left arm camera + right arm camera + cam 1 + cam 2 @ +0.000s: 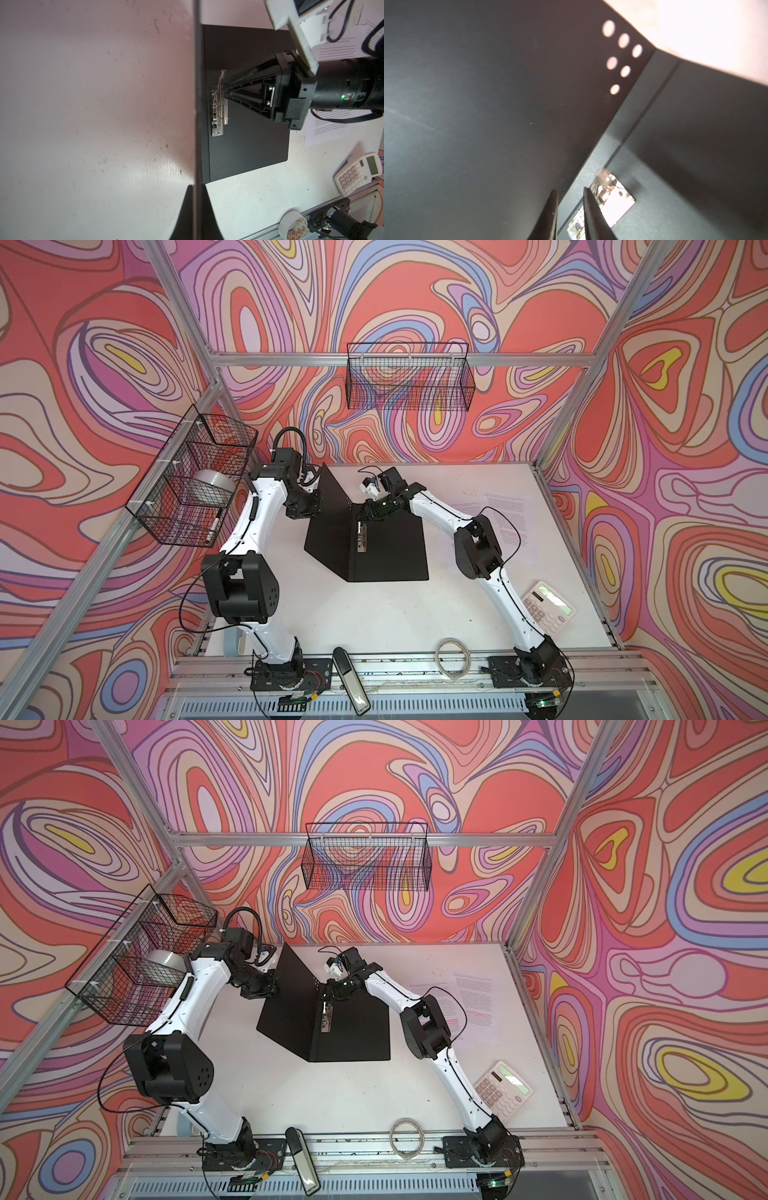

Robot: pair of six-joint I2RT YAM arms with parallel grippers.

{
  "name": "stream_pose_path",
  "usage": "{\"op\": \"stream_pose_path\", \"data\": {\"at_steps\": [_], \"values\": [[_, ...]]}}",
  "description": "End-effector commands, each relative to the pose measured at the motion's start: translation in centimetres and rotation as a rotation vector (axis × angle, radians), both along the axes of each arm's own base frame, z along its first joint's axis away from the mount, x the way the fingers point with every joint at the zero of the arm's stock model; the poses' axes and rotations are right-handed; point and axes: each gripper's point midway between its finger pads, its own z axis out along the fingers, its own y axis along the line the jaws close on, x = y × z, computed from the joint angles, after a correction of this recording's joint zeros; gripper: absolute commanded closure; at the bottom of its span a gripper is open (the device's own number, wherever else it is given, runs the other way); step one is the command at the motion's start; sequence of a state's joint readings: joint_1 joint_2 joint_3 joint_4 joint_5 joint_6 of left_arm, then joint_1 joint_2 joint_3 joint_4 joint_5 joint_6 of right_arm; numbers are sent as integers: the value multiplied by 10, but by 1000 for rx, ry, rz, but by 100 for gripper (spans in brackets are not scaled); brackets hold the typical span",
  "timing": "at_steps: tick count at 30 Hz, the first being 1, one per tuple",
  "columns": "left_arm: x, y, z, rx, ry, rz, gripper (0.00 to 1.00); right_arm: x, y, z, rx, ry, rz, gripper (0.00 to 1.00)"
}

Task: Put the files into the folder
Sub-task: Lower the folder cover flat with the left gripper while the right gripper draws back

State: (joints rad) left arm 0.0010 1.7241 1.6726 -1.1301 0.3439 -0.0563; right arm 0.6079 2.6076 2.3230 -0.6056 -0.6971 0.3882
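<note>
The folder (390, 551) (353, 1036) lies open at mid-table, black inside up. Its left cover (328, 506) stands raised, and my left gripper (316, 499) (274, 986) (195, 187) is shut on that cover's edge. A metal clip (361, 537) (218, 112) (612, 199) sits by the spine, its lever lifted. My right gripper (362, 519) (326, 998) (570, 190) points down at the clip's far end, jaws a narrow gap apart with nothing between them. The files (498, 510) (473, 1002) (330, 124) lie flat to the right, partly under the right arm.
A white calculator (548, 605) lies at the right front. A tape roll (453, 657) and a black handset-like object (351, 680) rest on the front rail. Wire baskets hang on the back wall (409, 377) and the left wall (195, 477).
</note>
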Motion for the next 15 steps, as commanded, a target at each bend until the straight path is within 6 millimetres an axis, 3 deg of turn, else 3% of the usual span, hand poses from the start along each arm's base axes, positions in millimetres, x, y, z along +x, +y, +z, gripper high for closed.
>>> {"op": "stream_pose_path", "data": {"at_steps": [1, 4, 11, 15], "values": [[-10, -1, 2, -9, 43, -9, 100, 5, 1, -3, 33, 24, 1, 76], [-9, 1, 1, 0, 38, -7, 100, 9, 1, 9, 53, -3, -2, 75], [-5, 8, -6, 33, 35, 3, 100, 34, -16, 70, 79, -136, -91, 70], [-3, 15, -11, 38, 39, 21, 100, 31, -35, 80, 37, -154, -138, 68]]}}
